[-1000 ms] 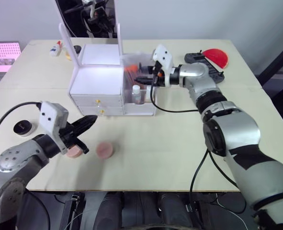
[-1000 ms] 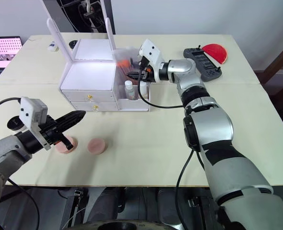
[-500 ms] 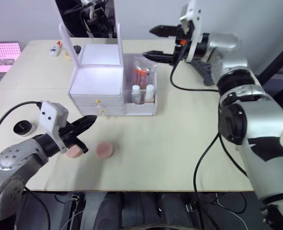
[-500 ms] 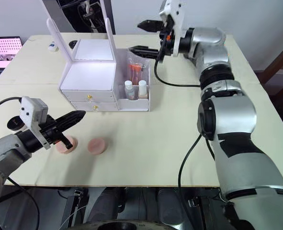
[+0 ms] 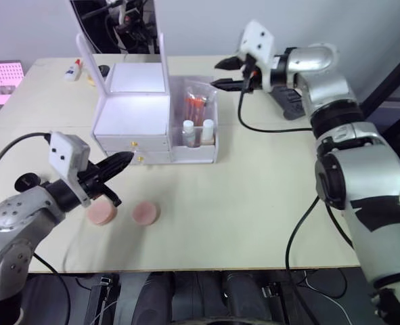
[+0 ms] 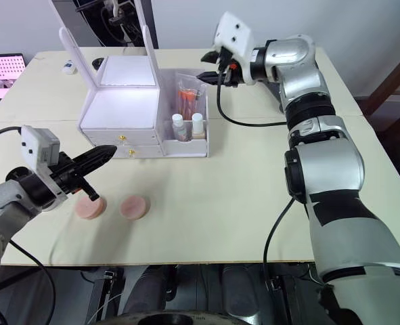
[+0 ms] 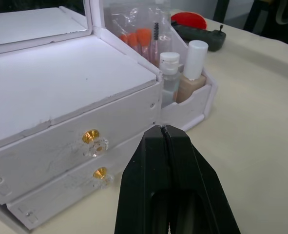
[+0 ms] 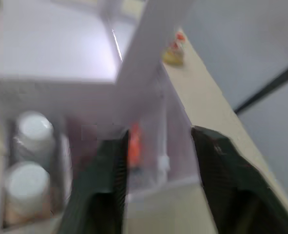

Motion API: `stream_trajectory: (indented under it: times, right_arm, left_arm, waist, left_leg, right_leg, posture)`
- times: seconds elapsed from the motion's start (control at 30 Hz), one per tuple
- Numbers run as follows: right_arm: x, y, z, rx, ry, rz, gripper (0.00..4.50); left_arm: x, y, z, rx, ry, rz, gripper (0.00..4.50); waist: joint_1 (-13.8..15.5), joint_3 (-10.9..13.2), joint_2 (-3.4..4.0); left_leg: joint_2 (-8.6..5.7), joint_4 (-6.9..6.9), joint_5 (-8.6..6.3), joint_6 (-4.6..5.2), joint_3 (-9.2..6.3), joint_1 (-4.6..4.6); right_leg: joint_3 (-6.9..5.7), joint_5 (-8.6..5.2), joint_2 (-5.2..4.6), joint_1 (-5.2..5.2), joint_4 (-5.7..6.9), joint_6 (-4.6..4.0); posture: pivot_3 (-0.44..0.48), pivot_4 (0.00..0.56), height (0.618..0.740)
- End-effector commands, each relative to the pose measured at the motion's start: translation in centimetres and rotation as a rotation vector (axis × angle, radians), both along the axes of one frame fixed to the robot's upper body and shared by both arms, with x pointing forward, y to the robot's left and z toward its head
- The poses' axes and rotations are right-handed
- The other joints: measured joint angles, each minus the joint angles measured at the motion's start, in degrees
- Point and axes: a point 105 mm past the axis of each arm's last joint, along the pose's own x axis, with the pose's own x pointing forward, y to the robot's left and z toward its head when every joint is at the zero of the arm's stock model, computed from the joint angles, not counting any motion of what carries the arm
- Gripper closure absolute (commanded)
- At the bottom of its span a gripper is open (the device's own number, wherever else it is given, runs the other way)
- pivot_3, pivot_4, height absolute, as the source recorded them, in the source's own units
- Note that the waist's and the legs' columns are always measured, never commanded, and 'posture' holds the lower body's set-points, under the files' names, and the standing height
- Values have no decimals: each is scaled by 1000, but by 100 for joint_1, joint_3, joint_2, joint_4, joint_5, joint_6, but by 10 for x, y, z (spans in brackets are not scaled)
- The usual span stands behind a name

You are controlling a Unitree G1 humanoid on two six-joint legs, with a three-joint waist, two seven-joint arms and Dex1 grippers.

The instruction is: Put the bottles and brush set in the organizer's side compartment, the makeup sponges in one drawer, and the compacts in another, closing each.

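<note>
The white organizer [image 5: 128,115] stands at the table's middle back with its mirror lid up and both gold-knobbed drawers [image 7: 92,139] closed. Its side compartment [image 5: 198,154] holds two bottles [image 5: 188,132] and the brush set [image 5: 196,105] in a clear bag. My right gripper [image 5: 216,74] hovers open just behind and above that compartment, holding nothing. My left gripper [image 5: 122,160] is shut and empty, its tip a little in front of the lower drawer knob [image 5: 139,158]. Two pink makeup sponges [image 5: 101,213] [image 5: 145,212] lie on the table below it. A black round compact [image 5: 25,181] sits at the far left.
A black controller [image 5: 289,103] lies at the back right beyond the right arm. A small glue bottle [image 5: 71,70] and a dark round item [image 5: 103,70] sit behind the organizer. My right arm's cable [image 5: 254,125] trails over the table to the right of the organizer.
The right gripper let go of the brush set in the side compartment, lifted away open, then came down a little. The left gripper edged toward the drawers. The camera shifted.
</note>
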Motion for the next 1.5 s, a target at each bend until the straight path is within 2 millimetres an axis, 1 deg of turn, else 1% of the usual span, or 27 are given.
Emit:
stream_trajectory:
  times: [0.03,0.07,0.23,0.43,0.53,0.6,0.7,0.73,0.87,0.93,1.07,1.23,1.3,1.43,1.5]
  right_arm:
    - [6,-2,19,-70,-123,-74,4387]
    - [7,-3,18,-85,-119,-77,4461]
    - [8,-2,15,-97,-108,-83,4461]
    - [9,10,7,-95,-99,-74,4461]
    - [14,12,5,-106,-124,-115,4461]
    - [15,11,10,-79,-127,-128,4461]
    - [14,2,31,-38,-154,-153,4461]
    - [13,-2,33,-52,-155,-154,4461]
    - [15,-11,31,-83,-155,-179,4461]
    - [16,-10,26,-87,-151,-186,4461]
    - [18,-1,12,-95,-134,-179,4461]
    - [17,23,-4,-84,-98,-129,4461]
    - [16,29,-9,-86,-85,-114,4461]
    - [13,40,-11,-56,-71,-81,4461]
    - [14,39,-6,-39,-85,-92,4461]
  left_arm:
    - [-1,-1,7,23,-45,1,4500]
    - [-2,0,6,29,-43,7,4500]
    - [-5,3,5,27,-42,24,4500]
    - [-7,4,4,33,-42,33,4500]
    - [-6,4,5,36,-43,34,4500]
    - [-6,4,5,38,-43,33,4500]
    - [-6,7,5,44,-43,45,4500]
    - [-6,8,5,44,-43,47,4500]
    - [-7,7,5,41,-43,48,4500]
    - [-6,7,4,40,-43,45,4500]
    - [-4,4,5,39,-47,35,4500]
    - [-2,4,6,42,-50,34,4500]
    - [-2,4,5,44,-51,35,4500]
    - [-4,6,5,48,-50,42,4500]
    - [-4,6,5,49,-50,43,4500]
  waist:
    - [0,0,0]
    - [1,0,0]
    - [1,0,0]
    - [-4,0,0]
    - [-3,0,0]
    - [8,0,0]
    - [11,1,1]
    - [9,1,1]
    - [0,0,0]
    - [-15,0,0]
    - [-12,0,0]
    - [-4,0,0]
    - [-3,0,0]
    - [-2,0,0]
    - [5,0,0]
  left_leg:
    - [0,-1,0,0,1,-1]
    - [0,-2,0,0,1,-1]
    - [0,-5,0,0,3,-2]
    - [0,-4,0,1,3,-1]
    - [1,-5,0,1,3,-1]
    - [1,-4,1,1,3,-1]
    - [1,-2,1,0,4,-4]
    - [1,-2,1,0,4,-4]
    - [1,-4,1,0,4,-2]
    - [1,-4,1,0,5,-1]
    - [8,-5,1,1,6,-1]
    - [18,-5,1,1,6,-1]
    - [20,-5,1,1,6,-1]
    - [20,-5,1,0,6,-1]
    - [21,-5,1,0,6,-1]
  right_leg:
    - [0,0,0,-1,0,0]
    - [2,0,0,-2,0,0]
    - [5,1,0,-6,0,3]
    - [6,1,0,-6,2,1]
    - [6,1,2,-7,4,2]
    - [6,2,2,-8,5,2]
    - [8,2,2,-7,3,2]
    - [9,2,2,-8,3,2]
    - [9,1,3,-8,4,0]
    - [9,1,3,-8,4,0]
    - [12,4,9,-12,6,-2]
    - [14,11,21,-13,6,5]
    - [14,14,23,-13,6,7]
    - [14,15,24,-13,6,6]
    - [14,15,24,-13,6,6]
  posture:
    - [0,150,740]
    - [0,150,740]
    - [0,150,740]
    - [0,150,740]
    - [0,150,740]
    - [0,150,740]
    - [0,150,740]
    - [0,150,740]
    - [0,150,740]
    - [0,150,740]
    - [0,150,740]
    - [0,150,740]
    - [0,150,740]
    - [0,150,740]
    - [0,150,740]
